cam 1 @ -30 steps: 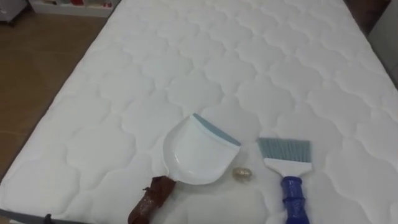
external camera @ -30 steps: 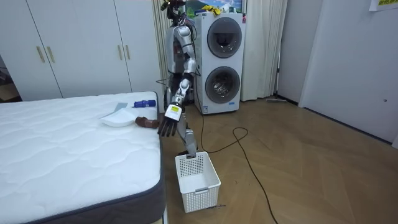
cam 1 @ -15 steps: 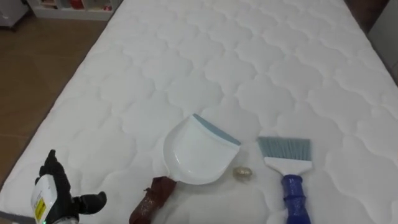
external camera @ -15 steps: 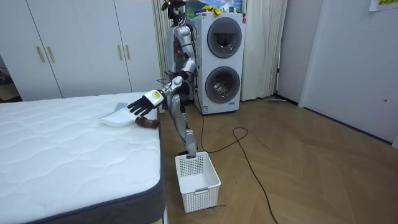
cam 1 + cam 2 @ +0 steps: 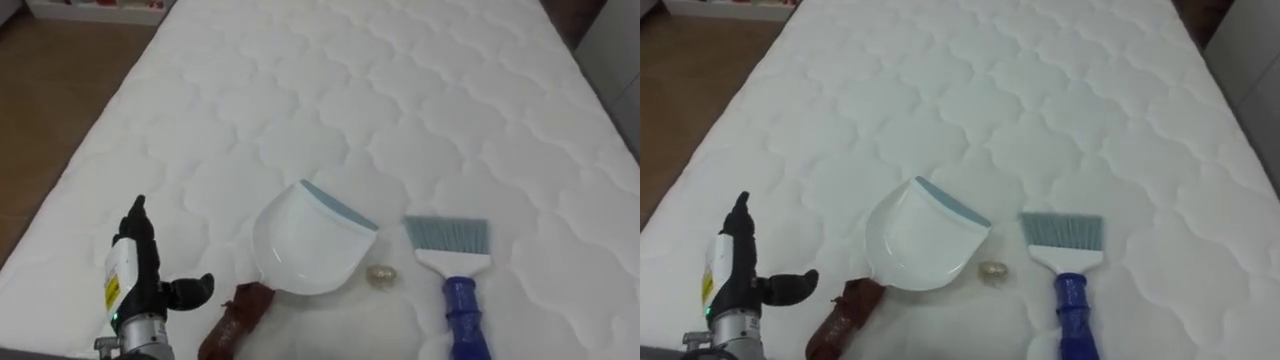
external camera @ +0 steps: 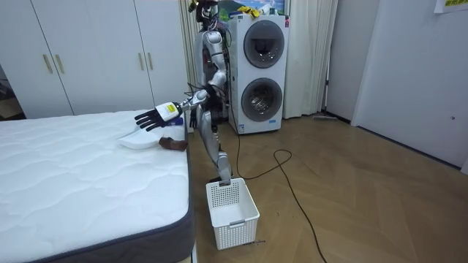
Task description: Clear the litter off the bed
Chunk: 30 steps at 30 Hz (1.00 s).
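Note:
A white dustpan (image 5: 308, 243) with a grey-blue lip lies on the white mattress (image 5: 330, 110), its brown handle (image 5: 230, 325) pointing at the near edge. Right of it lies a brush (image 5: 455, 275) with a blue handle and grey bristles. A small crumpled scrap (image 5: 380, 276) sits between them. My left hand (image 5: 133, 270) hangs over the mattress's near left part, left of the brown handle and apart from it, open with straight fingers and the thumb stuck out. In the room view I stand at the bed's end with that left hand (image 6: 153, 117) held out above the dustpan (image 6: 136, 139).
Brown wooden floor (image 5: 50, 90) runs along the bed's left side. A white basket (image 6: 232, 210) stands on the floor by my legs. Two stacked washing machines (image 6: 262, 66) are behind me, and white wardrobes (image 6: 95, 55) stand beyond the bed.
My left hand has come up from beside the bed and moved out over the mattress toward the dustpan's handle. Dustpan, brush and scrap have stayed put.

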Available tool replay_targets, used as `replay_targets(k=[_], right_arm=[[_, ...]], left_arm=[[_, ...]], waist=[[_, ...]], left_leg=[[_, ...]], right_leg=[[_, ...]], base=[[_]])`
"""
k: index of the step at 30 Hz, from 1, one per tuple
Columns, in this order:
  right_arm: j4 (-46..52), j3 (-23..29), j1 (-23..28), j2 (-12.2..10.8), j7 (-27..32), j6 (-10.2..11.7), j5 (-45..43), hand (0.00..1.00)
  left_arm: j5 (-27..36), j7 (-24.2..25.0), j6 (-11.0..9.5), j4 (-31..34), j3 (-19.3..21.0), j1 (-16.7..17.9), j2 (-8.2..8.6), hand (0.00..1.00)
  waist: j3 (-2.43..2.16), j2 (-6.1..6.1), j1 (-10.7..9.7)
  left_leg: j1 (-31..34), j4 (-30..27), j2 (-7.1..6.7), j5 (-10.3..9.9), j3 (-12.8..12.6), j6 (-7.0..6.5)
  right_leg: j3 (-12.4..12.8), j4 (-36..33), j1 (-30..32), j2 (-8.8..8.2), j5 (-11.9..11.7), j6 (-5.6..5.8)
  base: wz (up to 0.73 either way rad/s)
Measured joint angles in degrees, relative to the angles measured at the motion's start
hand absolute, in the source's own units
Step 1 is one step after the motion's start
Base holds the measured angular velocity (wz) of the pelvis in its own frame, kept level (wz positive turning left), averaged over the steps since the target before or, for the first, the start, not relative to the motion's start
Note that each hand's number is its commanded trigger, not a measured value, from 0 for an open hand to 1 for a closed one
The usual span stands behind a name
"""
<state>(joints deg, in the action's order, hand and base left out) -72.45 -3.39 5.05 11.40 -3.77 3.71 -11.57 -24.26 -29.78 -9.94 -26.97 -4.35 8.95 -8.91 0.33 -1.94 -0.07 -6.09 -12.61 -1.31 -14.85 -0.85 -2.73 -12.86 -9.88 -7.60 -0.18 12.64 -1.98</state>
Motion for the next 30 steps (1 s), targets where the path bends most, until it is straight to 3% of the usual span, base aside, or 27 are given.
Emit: replay_targets(k=[11,19,26,30], right_arm=[[1.48,-1.09,0.0,0.0,0.69,-0.04,0.08,0.0],[1.63,-1.68,-0.43,0.0,0.68,-0.02,0.54,0.0],[1.62,-1.61,-0.59,-0.01,0.62,0.09,1.03,0.0],[1.27,-1.61,-0.52,-0.03,0.6,0.17,2.51,0.0]], left_arm=[[0.3,5.66,0.0,-0.07,-2.8,-0.09,-0.98,0.0],[2.26,8.27,0.01,-1.78,-3.88,-0.08,-1.04,0.0],[2.13,9.39,-0.13,-10.81,-3.82,-0.88,-1.03,0.0],[2.16,9.66,-0.12,-11.47,-3.78,-0.86,-1.05,0.0]], waist=[[-0.26,0.53,-1.41],[-0.04,0.58,-1.66],[0.02,0.49,-1.98],[0.03,0.3,-2.31]], left_leg=[[0.32,0.39,0.27,0.0,-1.09,0.0],[0.47,0.66,0.4,0.0,-1.52,0.0],[0.93,0.9,0.41,0.0,-1.48,0.0],[1.45,0.83,0.37,0.0,-1.41,0.0]], right_leg=[[1.64,0.11,0.81,0.34,-0.29,-0.08],[1.77,0.15,1.22,0.41,-0.44,-0.17],[1.51,0.22,1.67,0.43,-0.44,-0.17],[1.48,0.23,2.04,0.39,-0.45,-0.17]], base=[[-0.06],[-0.02],[0.0],[0.02]])
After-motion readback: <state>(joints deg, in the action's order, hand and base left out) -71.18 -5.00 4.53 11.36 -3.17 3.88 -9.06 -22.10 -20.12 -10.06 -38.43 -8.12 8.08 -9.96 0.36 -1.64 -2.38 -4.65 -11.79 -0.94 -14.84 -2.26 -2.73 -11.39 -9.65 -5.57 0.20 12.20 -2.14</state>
